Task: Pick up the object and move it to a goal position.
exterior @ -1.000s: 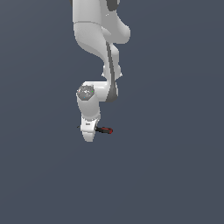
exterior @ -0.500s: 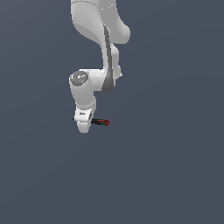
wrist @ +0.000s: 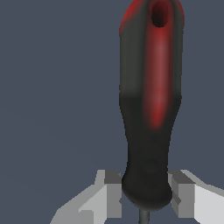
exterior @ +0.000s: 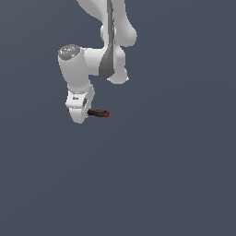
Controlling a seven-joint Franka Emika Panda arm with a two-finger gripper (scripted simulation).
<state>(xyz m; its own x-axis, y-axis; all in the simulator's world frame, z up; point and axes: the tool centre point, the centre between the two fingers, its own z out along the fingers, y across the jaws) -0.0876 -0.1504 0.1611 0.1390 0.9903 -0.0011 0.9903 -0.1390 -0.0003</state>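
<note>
Screwdriver (wrist: 151,109) sits pinched between the gripper (wrist: 146,197) jaws at the handle base, red end sticking out sideways, left of center in the exterior view.

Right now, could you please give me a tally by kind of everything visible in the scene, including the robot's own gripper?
Screwdrivers: 1, the black and red screwdriver, its handle's lower end between the fingers.
Grippers: 1, the gripper on the arm.
Robot arms: 1, the white arm.
Total: 3
</note>
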